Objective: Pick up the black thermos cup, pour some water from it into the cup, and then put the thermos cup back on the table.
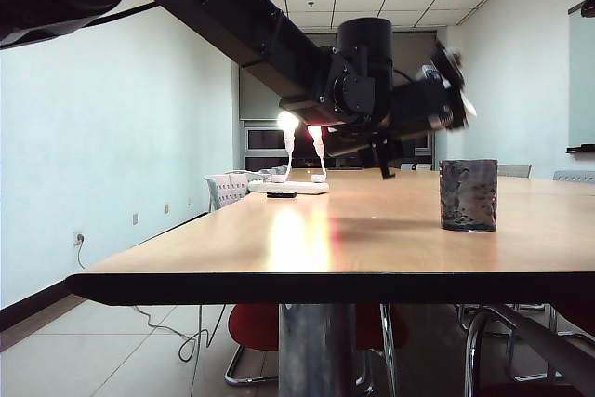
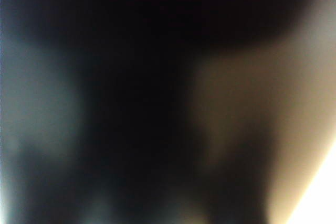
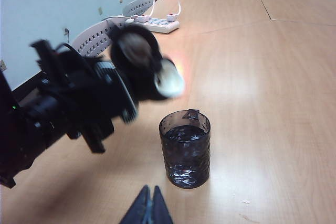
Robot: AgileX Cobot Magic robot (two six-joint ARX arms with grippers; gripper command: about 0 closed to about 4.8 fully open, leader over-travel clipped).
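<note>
The black thermos cup [image 1: 429,104] hangs tipped almost level above the table [image 1: 307,239], with my left gripper [image 1: 395,116] shut around its body. Its open mouth and whitish flip lid [image 3: 169,80] point toward the cup [image 1: 468,194], a short dark grey mottled tumbler standing upright. In the right wrist view the thermos cup [image 3: 137,59] is blurred, its mouth just above and beside the cup [image 3: 185,150], which holds liquid. No stream shows. The left wrist view is only a dark blur. My right gripper [image 3: 150,208] hovers short of the cup, shut and holding nothing.
A white power strip [image 1: 290,188] with two plugs lies far back on the table, near a white perforated chair back [image 1: 228,188]. Red chairs [image 1: 256,324] stand under the table's near edge, and a wall runs along the left.
</note>
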